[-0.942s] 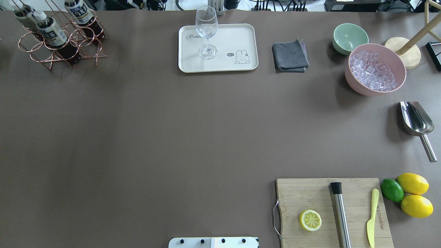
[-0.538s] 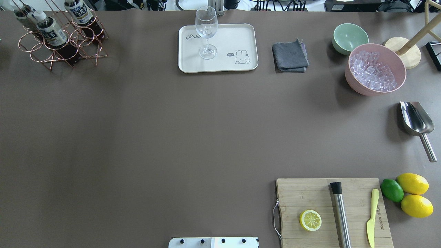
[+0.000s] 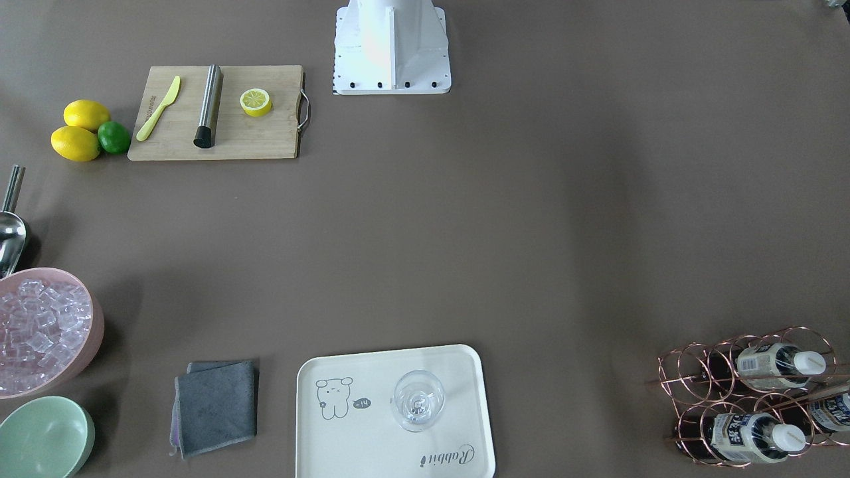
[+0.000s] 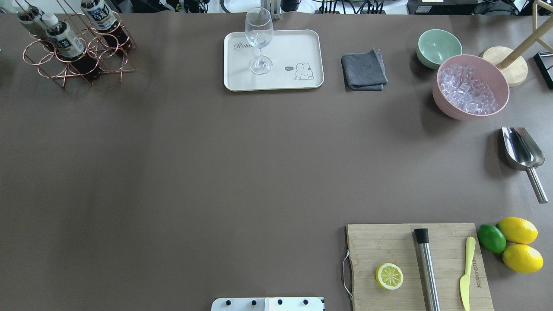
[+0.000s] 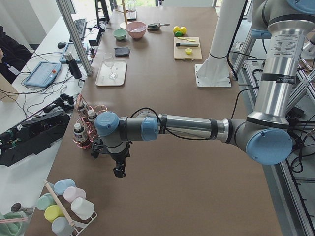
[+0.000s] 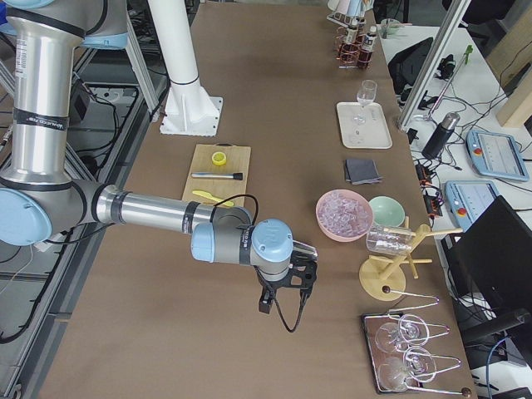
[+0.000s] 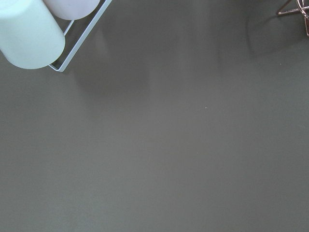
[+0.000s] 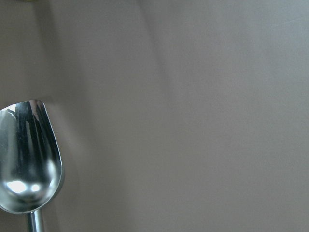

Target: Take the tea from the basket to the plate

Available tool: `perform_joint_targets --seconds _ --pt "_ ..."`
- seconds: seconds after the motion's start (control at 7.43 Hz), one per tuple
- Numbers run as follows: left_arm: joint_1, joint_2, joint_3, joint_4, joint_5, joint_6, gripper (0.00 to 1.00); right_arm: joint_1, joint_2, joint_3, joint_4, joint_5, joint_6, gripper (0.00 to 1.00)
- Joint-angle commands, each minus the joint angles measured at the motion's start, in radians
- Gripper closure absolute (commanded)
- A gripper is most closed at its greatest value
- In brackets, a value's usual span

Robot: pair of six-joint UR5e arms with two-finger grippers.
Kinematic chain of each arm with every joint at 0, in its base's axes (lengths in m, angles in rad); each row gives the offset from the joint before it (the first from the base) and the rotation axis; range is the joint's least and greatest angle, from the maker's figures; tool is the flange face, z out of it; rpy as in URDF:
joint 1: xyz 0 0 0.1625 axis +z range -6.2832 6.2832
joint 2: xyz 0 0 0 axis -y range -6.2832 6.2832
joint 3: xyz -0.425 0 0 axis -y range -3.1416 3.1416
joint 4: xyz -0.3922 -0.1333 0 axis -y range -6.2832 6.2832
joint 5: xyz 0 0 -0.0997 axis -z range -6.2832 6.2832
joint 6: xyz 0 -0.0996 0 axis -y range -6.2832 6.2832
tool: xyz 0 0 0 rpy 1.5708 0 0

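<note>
Three tea bottles stand in the copper wire basket (image 4: 113, 58) at the table's far left corner; one tea (image 4: 65, 39) is in a middle cell. The front-facing view has the basket (image 3: 690, 372) at the lower right. The cream plate (image 4: 302, 47) lies at the far middle and carries a wine glass (image 4: 259, 43). My left gripper (image 5: 119, 171) hangs over the table just beside the basket (image 5: 88, 128), apart from it. My right gripper (image 6: 273, 286) hovers near the table's right end. Both show only in side views, so I cannot tell whether they are open or shut.
A grey cloth (image 4: 363, 70), mint bowl (image 4: 438, 46) and pink bowl of ice (image 4: 471, 86) sit right of the plate. A metal scoop (image 4: 522, 151), cutting board (image 4: 389, 246) with lemon half, and whole citrus (image 4: 516, 244) fill the right side. Pastel cups (image 7: 29, 29) lie near the left wrist.
</note>
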Motion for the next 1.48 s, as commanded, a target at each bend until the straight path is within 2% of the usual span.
perform_joint_targets --seconds 0.0,1.35 --pt "-0.001 0.000 0.001 0.000 -0.001 0.004 0.01 0.000 0.000 0.000 0.000 0.000 0.002 0.00" --pt "0.001 0.034 -0.029 -0.003 0.002 0.004 0.01 0.000 -0.011 -0.012 0.000 -0.002 0.002 0.00"
